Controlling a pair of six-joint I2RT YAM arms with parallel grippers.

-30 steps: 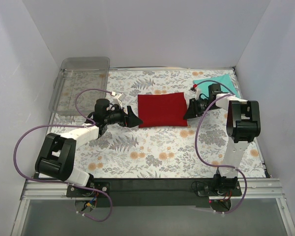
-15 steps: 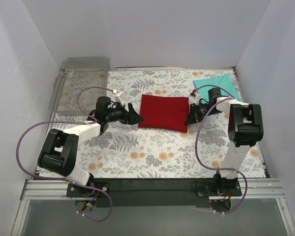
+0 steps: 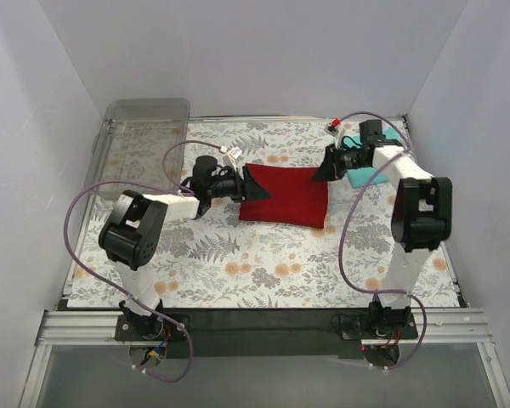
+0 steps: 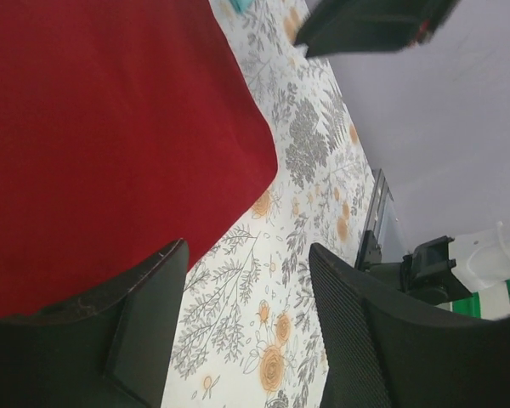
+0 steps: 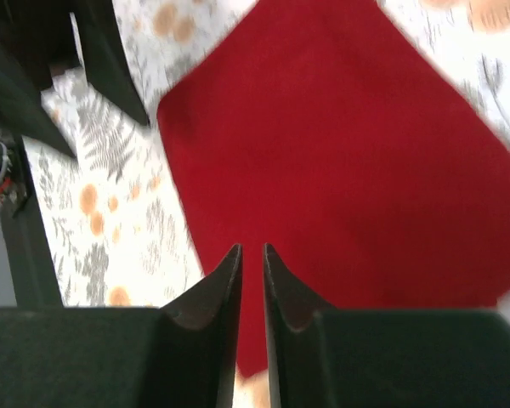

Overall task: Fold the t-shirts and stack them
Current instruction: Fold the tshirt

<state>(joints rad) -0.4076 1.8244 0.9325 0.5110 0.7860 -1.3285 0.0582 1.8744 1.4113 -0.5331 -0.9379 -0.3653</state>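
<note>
The dark red t-shirt lies folded flat in the middle of the floral mat. My left gripper is at the shirt's left edge, open. In the left wrist view one finger overlaps the red cloth and only mat shows between the jaws. My right gripper hovers at the shirt's far right corner. Its tips stand a narrow slit apart with nothing pinched, red cloth beneath. The teal t-shirt lies at the back right, partly hidden by the right arm.
A clear plastic tray stands at the back left corner, on the mat. White walls close in the back and both sides. The arms' purple cables loop over the mat.
My left gripper slid right to the red shirt's left edge and its jaws narrowed. My right gripper moved toward the back, to the shirt's far right corner. The shirt's outline skewed slightly.
</note>
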